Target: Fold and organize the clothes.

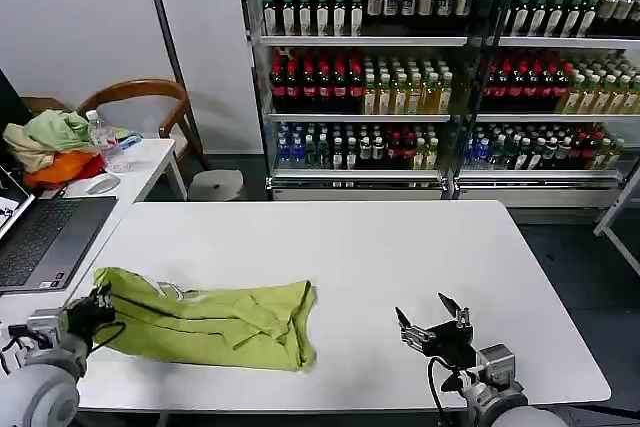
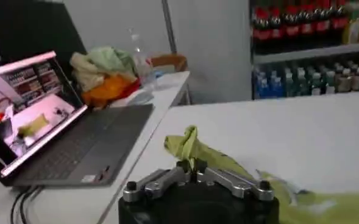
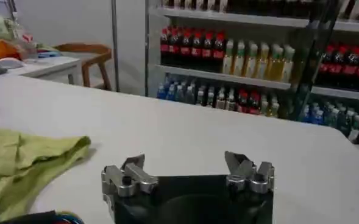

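Here, left gripper (image 1: 97, 304) pinching T-shirt (image 1: 215, 322), no legible writing

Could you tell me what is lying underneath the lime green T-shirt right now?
The T-shirt lies crumpled on the bare white table; the left gripper pinches its edge. Whatever its folds cover is hidden. The right gripper hovers open, apart.

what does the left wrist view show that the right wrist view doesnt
Left wrist view alone: the open laptop with its lit screen, and the left pincer shut on a bunched edge of the lime T-shirt. Right wrist view alone: the right pincer open above bare table, apart from the shirt. Both: the shirt, the white table, the drinks shelves and the garment heap.
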`<action>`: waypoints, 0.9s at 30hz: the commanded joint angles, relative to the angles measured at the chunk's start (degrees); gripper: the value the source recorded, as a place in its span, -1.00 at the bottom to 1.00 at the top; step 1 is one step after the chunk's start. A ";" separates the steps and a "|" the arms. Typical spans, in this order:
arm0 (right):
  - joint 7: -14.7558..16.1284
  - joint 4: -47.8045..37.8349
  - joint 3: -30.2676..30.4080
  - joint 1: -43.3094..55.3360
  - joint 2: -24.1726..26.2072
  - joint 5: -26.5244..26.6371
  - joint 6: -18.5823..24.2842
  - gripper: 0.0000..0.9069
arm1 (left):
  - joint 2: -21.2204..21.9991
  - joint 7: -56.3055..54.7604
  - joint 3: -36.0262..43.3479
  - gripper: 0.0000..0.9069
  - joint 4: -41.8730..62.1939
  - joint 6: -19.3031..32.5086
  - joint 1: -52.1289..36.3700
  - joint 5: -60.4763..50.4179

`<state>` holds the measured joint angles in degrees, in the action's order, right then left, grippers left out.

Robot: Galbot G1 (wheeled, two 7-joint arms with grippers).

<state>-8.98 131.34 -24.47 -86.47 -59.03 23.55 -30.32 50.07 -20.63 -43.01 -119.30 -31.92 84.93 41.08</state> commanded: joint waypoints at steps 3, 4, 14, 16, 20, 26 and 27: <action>-0.03 1.31 -2.62 -2.37 -0.05 -0.47 -0.28 1.00 | 5.52 3.71 12.77 -0.91 -11.19 -1.08 -1.61 -1.51; -0.01 1.37 -2.96 -2.62 0.03 -0.49 -0.31 1.00 | 6.71 3.64 14.51 -0.89 -11.42 -1.10 -1.97 -1.96; -0.01 0.90 -3.63 -3.29 -0.26 -1.88 -0.41 1.00 | 11.54 4.64 27.10 -0.89 -9.28 0.50 -5.96 -8.08; 0.01 1.00 -3.87 -3.48 -0.21 -1.88 -0.45 1.00 | 12.11 6.04 28.17 -0.89 -7.06 1.72 -7.07 -10.80; 0.02 1.31 -4.62 -4.00 -0.03 -1.93 -0.49 1.00 | 13.14 6.75 30.11 -0.89 -2.12 3.51 -10.87 -11.84; 0.03 1.19 -5.57 -4.47 -0.07 -1.90 -0.43 1.00 | 13.44 6.96 32.67 -0.89 -0.10 3.50 -13.00 -11.97; 0.03 1.15 -5.54 -4.42 -0.11 -1.91 -0.44 1.00 | 13.35 6.93 32.86 -0.89 -0.12 3.51 -12.90 -12.11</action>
<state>-8.95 132.57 -29.37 -90.61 -59.04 21.80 -30.78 61.77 -14.71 -16.19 -123.01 -29.69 75.82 31.77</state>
